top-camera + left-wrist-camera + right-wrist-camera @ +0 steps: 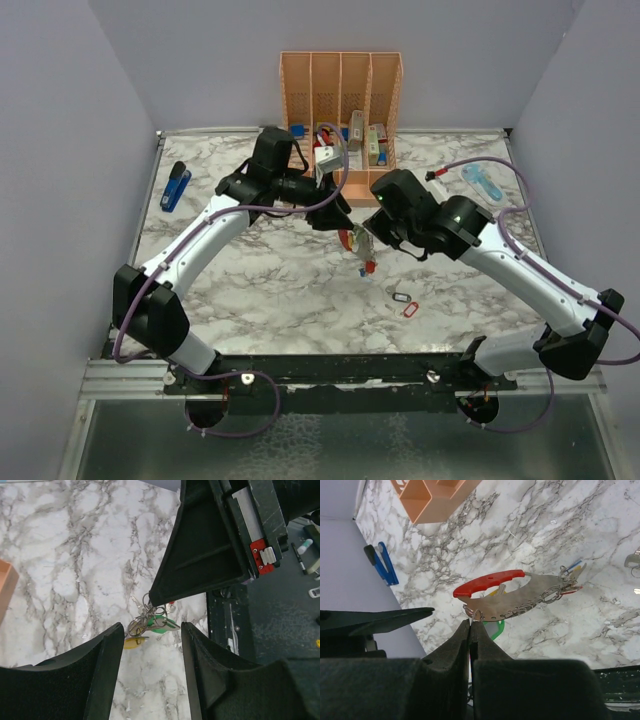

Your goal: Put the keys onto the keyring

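The keyring (pixel 520 600) is held over the middle of the marble table (pixel 260 270), clear of its surface. In the right wrist view its long axis is laid almost level, from 9 o'clock to 3 o'clock, with the 3 o'clock end raised a little. The red arc is turned to 12 o'clock and the grey metal side to 6 o'clock. The keys (pixel 567 580) are bunched at the 3 o'clock end, and a green tag (pixel 495 629) is seen below the metal side. The keyring's lower edge near the 9 o'clock end is pinched by the right gripper (pixel 470 625), whose fingers are pressed together on it. The left gripper (pixel 152 627) is set partly spread, with nothing clamped. In its own view the bunch is seen just beyond its fingertips, at 12 o'clock. On the table, a small red oval loop (pixel 408 311) lies at 5 o'clock from the keyring. A blue stapler (pixel 175 186) lies at 10 o'clock near the left edge, and an orange slotted organiser (pixel 340 80) stands at 12 o'clock against the back. The table is enclosed by plain pale lilac walls (pixel 60 150).
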Robot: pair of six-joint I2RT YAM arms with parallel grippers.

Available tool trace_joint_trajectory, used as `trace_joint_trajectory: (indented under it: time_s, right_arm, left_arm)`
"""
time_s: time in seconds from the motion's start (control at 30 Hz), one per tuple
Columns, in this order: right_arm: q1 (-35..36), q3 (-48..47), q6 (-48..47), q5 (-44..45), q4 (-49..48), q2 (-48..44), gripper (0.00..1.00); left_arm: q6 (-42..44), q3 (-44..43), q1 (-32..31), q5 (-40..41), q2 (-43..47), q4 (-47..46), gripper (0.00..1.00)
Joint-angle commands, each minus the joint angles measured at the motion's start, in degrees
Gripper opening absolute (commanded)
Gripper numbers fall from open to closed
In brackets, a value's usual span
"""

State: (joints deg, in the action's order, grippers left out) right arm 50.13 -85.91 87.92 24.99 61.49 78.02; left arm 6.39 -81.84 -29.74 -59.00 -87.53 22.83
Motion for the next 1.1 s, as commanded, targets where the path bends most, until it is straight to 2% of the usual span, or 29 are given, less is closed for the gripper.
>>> trace_joint_trajectory:
  time_s: [0.0,0.4,0.53,0.67,0.9,1.07]
  right_arm:
    - [-0.2,0.5,1.5,1.3,-4.7,-1.7,0.01]
    - [-0.3,-0.4,-0.5,0.2,-6.4,-0.6,0.01]
    - [-0.2,0.5,-0.7,-0.3,-7.3,-1.1,0.01]
    - [-0.2,0.9,-0.5,-0.1,-7.4,-1.4,0.01]
    - [-0.2,1.0,-0.6,0.2,-7.8,-1.6,0.01]
    - [-0.2,1.2,-0.2,0.5,-7.7,-2.0,0.01]
  left_arm:
    - [-4.0,1.9,-0.3,-5.9,-0.3,-5.0,0.52]
    - [-5.3,3.1,-0.3,-3.4,-0.5,-7.1,0.5]
    - [-6.2,3.3,-0.5,-4.2,-0.8,-8.2,0.42]
    - [-6.3,3.7,-0.7,-4.7,-1.0,-8.3,0.27]
    - [-6.0,4.0,-0.8,-5.1,-0.8,-7.8,0.12]
    - [-4.6,3.7,-0.9,-4.6,-0.7,-5.9,0.09]
